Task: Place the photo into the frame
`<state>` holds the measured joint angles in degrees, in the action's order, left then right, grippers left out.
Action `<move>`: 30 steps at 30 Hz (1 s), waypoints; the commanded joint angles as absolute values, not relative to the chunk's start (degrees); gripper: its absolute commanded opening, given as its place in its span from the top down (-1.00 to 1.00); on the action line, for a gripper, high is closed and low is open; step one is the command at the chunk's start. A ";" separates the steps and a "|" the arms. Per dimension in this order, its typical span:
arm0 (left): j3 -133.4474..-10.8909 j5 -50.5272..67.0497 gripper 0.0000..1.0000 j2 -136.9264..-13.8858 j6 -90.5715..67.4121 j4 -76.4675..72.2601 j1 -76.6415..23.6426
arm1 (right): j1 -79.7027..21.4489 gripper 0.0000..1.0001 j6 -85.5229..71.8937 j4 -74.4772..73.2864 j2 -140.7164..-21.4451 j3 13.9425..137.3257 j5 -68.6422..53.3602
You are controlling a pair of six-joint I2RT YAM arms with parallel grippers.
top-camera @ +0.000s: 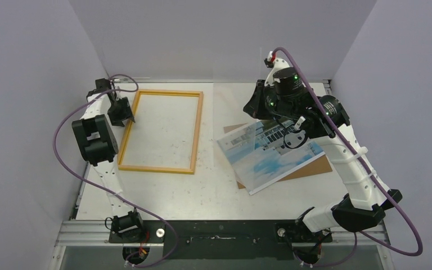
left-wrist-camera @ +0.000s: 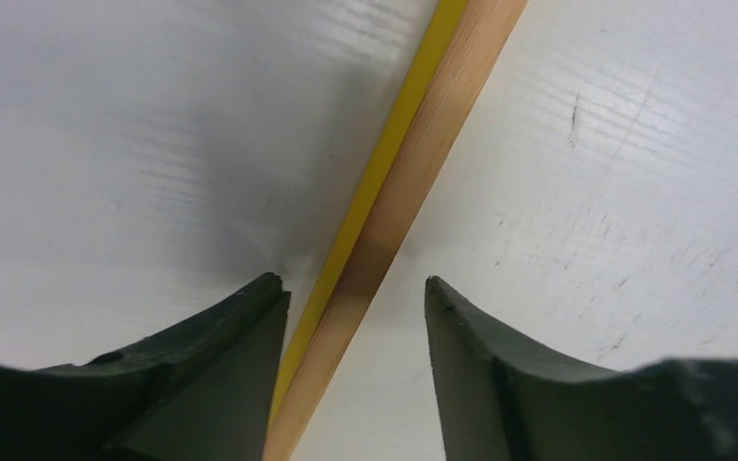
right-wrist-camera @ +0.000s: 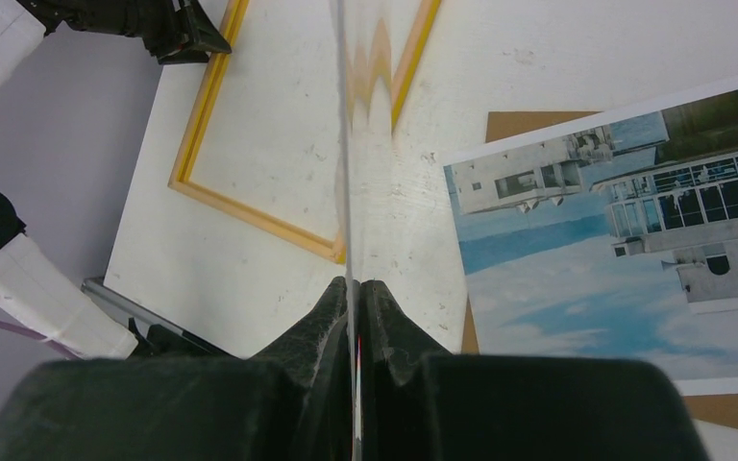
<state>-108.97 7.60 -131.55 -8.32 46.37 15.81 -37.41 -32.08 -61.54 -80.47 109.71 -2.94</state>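
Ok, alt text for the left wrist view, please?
The left gripper, dark and open, straddles one rail of the frame, a sliver of table showing on each side. The rail, yellow beside light wood, runs diagonally across the scuffed white surface.

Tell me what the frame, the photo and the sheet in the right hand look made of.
The frame: likely light wood, faint grain on its matte back edge; yellow front, seemingly painted. The photo: thin paper or card print, smooth, white-bordered. The sheet, pinched in the right hand: clear glass or plastic, seen edge-on, bending the frame's outline behind it.
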 commanded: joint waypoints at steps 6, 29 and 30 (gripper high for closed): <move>-107.86 5.24 0.29 -130.98 -1.59 42.41 13.35 | -36.44 1.00 -32.93 -56.40 -80.24 111.13 -5.38; -92.76 -4.60 1.00 -122.20 -0.68 41.67 -2.49 | -32.04 1.00 -44.75 -43.22 -82.31 103.27 -12.79; -91.18 -4.68 1.00 -121.28 -0.51 40.73 -3.15 | -31.94 1.00 -44.96 -43.08 -82.48 103.27 -13.03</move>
<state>-96.27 -3.57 -124.95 -1.34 40.40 0.45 -32.36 -40.56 -51.46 -82.26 102.89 -9.98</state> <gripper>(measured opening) 0.236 0.033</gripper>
